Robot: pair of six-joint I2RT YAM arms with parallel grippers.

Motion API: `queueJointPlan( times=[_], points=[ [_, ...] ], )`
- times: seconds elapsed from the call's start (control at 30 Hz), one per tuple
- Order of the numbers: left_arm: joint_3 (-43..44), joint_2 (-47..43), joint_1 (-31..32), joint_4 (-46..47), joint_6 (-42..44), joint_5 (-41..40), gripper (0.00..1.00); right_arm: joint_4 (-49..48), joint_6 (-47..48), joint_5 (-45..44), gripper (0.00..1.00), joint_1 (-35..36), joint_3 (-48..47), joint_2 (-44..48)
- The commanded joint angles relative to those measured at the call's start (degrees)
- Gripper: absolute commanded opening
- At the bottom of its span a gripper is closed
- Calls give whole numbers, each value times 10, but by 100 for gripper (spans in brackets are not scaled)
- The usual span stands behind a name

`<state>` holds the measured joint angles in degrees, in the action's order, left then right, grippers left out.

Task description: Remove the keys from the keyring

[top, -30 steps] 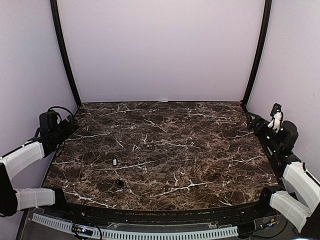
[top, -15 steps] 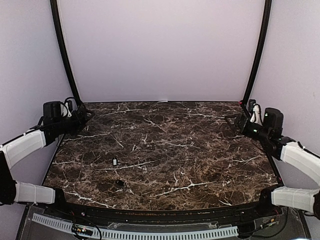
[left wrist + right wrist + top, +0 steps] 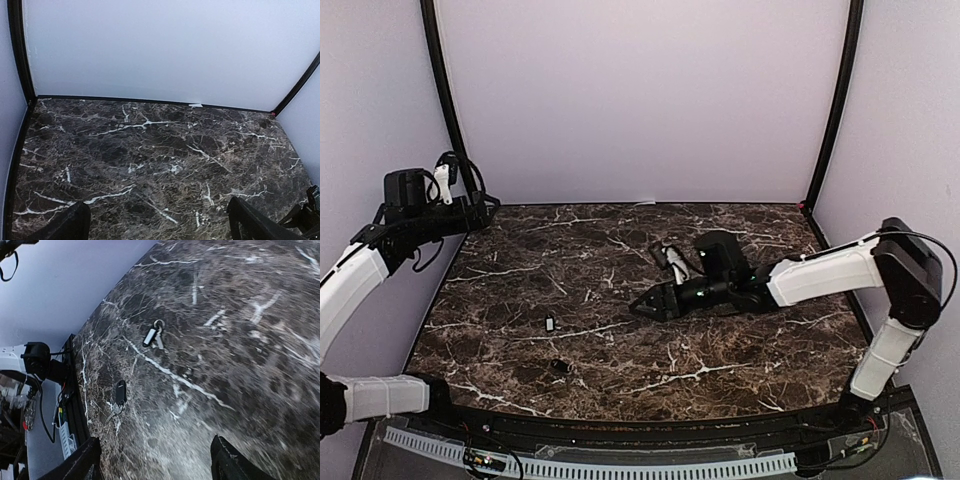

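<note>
Approach step. R gripper (image 3: 638,305) hangs over table (image 3: 740,350) centre, jaws spread, empty. Keys (image 3: 151,336) on ring (image 3: 159,324) lie to its left, nr front-left; dark fob (image 3: 120,391) nearer front edge. L gripper (image 3: 157,205) spread, raised rear-left. Next, likely: R drops onto ring, L pins keys.

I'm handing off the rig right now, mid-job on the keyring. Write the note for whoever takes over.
Left gripper: fingers open, empty, raised over the back left corner of the table.
Right gripper: fingers open, empty, stretched over mid-table, pointing toward the keys.
Keyring: on the table, front left, with a pale key at it. A dark key lies apart, nearer the front edge.
Done: nothing grasped; whether any key is off the ring cannot be told.
Left: grasp the ring, work the keys off.
</note>
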<state>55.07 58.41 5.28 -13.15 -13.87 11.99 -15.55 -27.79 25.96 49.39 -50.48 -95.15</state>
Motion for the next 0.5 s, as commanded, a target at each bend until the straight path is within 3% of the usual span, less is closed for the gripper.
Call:
queueJointPlan(
  times=[0.0,0.23,0.47],
  points=[
    [-54,-28,-1,22,68,-66,99,-17,-2,33,71,61,-100,-112],
    [-77,-53,-3,21,104,-129,99,114,34,9,62,124,-270,-244],
    [-87,-79,-3,26,113,-122,99,166,40,36,49,144,-339,-311]
  ],
)
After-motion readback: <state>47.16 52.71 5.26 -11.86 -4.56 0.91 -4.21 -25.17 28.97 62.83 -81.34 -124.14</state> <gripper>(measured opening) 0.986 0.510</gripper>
